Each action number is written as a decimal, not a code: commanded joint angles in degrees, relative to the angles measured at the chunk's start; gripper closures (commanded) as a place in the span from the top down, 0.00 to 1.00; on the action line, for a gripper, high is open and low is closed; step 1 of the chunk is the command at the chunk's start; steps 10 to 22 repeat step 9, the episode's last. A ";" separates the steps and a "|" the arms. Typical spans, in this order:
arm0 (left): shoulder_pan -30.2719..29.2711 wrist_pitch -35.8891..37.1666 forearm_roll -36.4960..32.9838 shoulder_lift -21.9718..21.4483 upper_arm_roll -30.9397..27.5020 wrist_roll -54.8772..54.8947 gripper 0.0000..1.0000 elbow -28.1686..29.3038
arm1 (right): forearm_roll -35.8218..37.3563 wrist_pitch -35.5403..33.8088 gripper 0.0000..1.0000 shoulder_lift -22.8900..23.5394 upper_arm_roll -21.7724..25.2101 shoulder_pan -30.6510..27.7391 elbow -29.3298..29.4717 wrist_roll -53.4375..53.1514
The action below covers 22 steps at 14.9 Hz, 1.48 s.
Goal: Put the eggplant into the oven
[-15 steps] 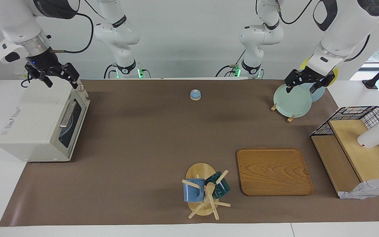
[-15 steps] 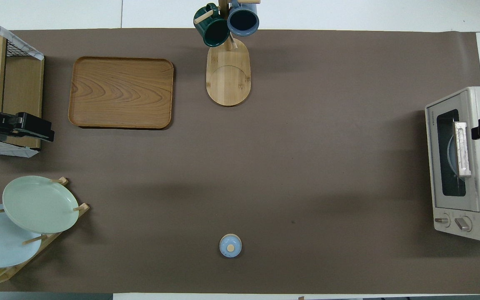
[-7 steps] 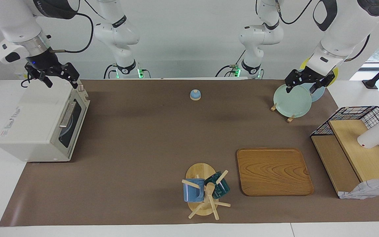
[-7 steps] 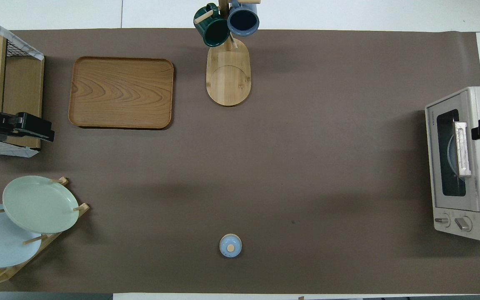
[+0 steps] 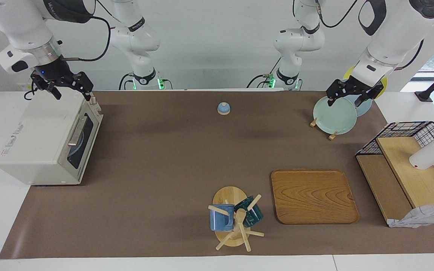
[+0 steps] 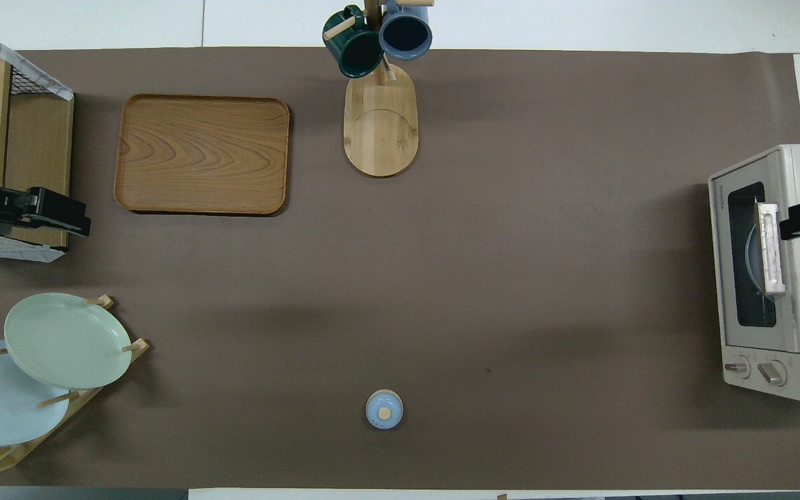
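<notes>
No eggplant shows anywhere on the brown-covered table, nor in either gripper. The boxy off-white toaster oven stands at the right arm's end of the table with its dark glass door closed. Through the glass only a pale blue round shape can be made out; whether the eggplant lies inside cannot be told.

The right gripper hangs over the oven's top edge nearest the robots, fingers spread apart and holding nothing. The left gripper hangs over the mint green round plate standing in the wooden plate rack, fingers released too, empty; that arm waits.

Judging by the closed door and the empty grippers, the placing step is either already done or cannot begin, since the vegetable is out of sight. If it is still to be placed, the next move calls for finding it, then pulling the metal bar handle down to open the door.
</notes>
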State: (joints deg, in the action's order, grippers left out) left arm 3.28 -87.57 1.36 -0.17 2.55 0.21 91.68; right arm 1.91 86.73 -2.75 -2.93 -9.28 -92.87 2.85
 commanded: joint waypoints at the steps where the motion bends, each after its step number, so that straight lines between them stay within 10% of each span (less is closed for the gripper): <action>1: -0.38 0.73 -1.01 -0.71 0.27 -0.12 1.00 0.43 | 0.99 -0.94 1.00 -0.33 -0.32 -0.48 -0.12 1.81; 22: -0.38 0.73 -1.01 -0.71 0.27 -0.12 1.00 0.43 | 0.81 -1.12 1.00 -0.41 -0.32 -0.57 -0.11 2.77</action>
